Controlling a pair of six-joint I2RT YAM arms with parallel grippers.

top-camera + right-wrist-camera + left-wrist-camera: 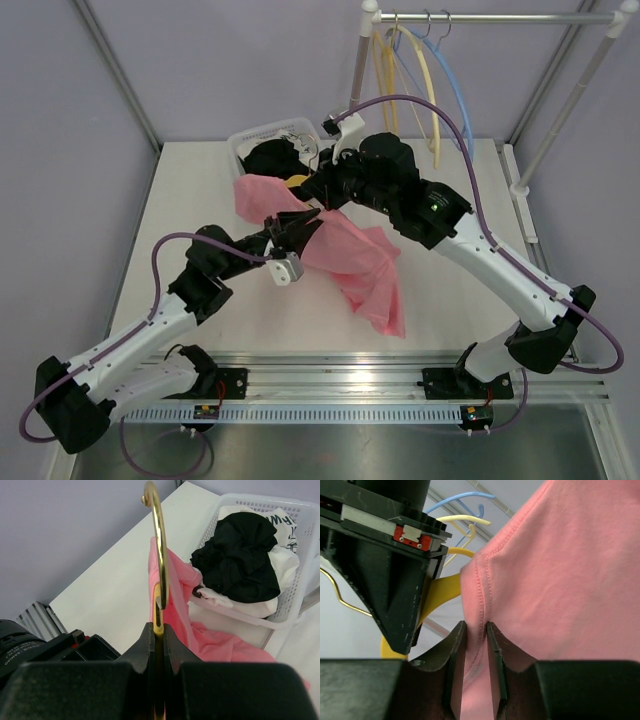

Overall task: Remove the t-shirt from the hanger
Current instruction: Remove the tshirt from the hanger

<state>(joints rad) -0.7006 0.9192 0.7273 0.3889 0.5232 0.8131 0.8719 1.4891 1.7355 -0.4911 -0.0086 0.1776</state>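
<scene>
**Pink t-shirt on yellow hanger, held by both grippers above the table**

**Left gripper** (475, 630): the jaws are nearly closed, with only a narrow gap between them. They pinch a stitched seam fold of the pink cotton t-shirt (352, 258). Each inner finger face touches the fabric. The left wrist view shows the cloth running up and to the right from the grip.

**Right gripper** (159, 631): the fingers are pressed together on the neck of the yellow plastic hanger (158, 611), just below its brass-coloured metal hook (161, 550). The hook stands upright above the fingertips. Pink fabric hangs directly behind it.

**T-shirt, position**: the garment is over the middle of the white table (190, 200), between the two grippers. Its upper part is still on the hanger. Its lower part is draped down onto the tabletop toward the right arm's side.

**Surroundings**: a white perforated plastic basket (300, 506) sits at the far table edge, just behind the t-shirt. It holds a crumpled black garment (240, 555) on top of white clothing (285, 562). Behind the right side of the table is a white clothes rail (500, 17). Spare blue and yellow hangers (432, 85) hang from it.
</scene>
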